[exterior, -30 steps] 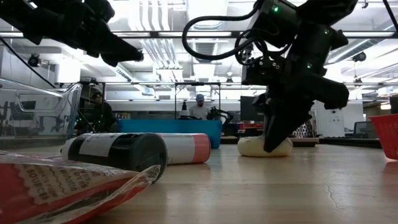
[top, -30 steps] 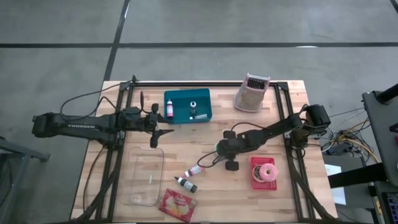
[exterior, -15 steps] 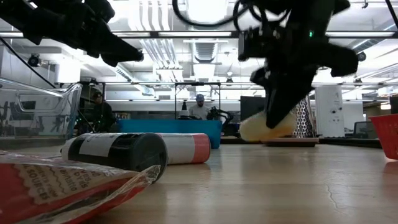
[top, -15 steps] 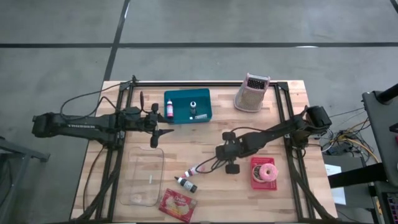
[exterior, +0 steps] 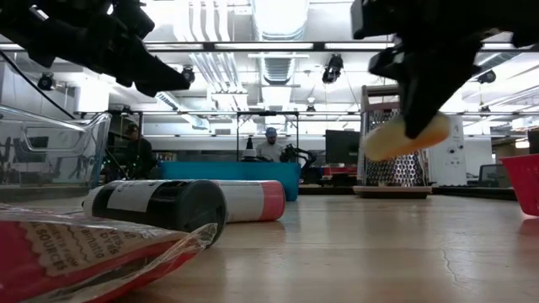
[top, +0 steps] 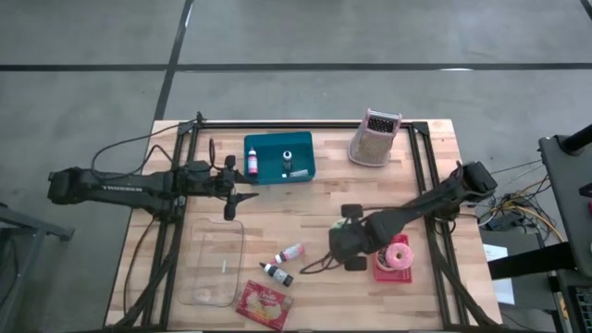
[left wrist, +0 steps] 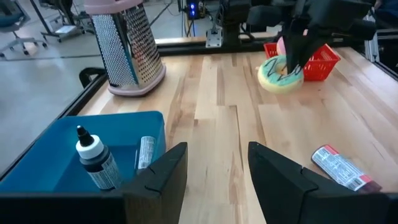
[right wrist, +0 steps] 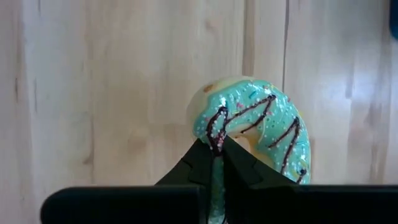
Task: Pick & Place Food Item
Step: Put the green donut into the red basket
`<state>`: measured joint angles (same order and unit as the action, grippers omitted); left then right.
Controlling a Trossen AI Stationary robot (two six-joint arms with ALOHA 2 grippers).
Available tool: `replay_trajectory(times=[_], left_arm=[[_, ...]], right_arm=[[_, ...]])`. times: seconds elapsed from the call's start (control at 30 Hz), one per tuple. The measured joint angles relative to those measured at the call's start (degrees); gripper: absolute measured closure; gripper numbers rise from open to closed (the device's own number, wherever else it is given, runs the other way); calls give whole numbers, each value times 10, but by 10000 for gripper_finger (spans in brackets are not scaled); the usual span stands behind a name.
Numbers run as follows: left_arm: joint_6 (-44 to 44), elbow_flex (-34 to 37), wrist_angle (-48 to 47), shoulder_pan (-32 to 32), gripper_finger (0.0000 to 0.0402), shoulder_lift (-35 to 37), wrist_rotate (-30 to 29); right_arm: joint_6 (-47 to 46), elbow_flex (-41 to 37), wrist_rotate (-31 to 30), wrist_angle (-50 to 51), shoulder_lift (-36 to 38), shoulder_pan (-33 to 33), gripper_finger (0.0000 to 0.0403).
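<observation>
A donut with teal icing and dark stripes hangs in the air over the table's right half, with my right gripper shut on it. It also shows in the low view as a donut well above the wood, and in the left wrist view as a donut beside the red basket. My right gripper stands just left of that basket. My left gripper waits open and holds nothing, above the table near the blue bin. My right gripper pinches the donut's outer rim between its two fingers, which come steeply from above. The donut hangs tilted below the fingertips, lifted clear of the table.
The red basket holds a pink donut. Two small bottles lie at mid-table, a clear container and a red packet near the front left. A grater stands at the back right. The blue bin holds bottles.
My right gripper has risen and gone toward the table's near right, toward the red basket, tipping more steeply down. The donut, which rested on the wood a second ago, has gone up with it and now hangs clear.
</observation>
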<state>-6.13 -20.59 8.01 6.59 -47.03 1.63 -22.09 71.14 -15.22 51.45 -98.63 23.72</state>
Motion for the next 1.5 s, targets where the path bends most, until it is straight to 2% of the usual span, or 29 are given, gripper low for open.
replay_trajectory(times=[0.37, 0.63, 1.07, 1.5], left_arm=[[9, 8, 17, 0, 230, 0, 0], [11, 8, 19, 0, 230, 0, 0], [12, 8, 34, 0, 230, 0, 0], [12, 8, 40, 0, 230, 0, 0]], right_arm=[[-133, 44, -28, 138, 0, 72, 393], [-257, 71, -13, 223, 0, 136, 393], [-393, 62, 36, 244, 0, 208, 392], [-420, 21, 50, 242, 0, 212, 392]])
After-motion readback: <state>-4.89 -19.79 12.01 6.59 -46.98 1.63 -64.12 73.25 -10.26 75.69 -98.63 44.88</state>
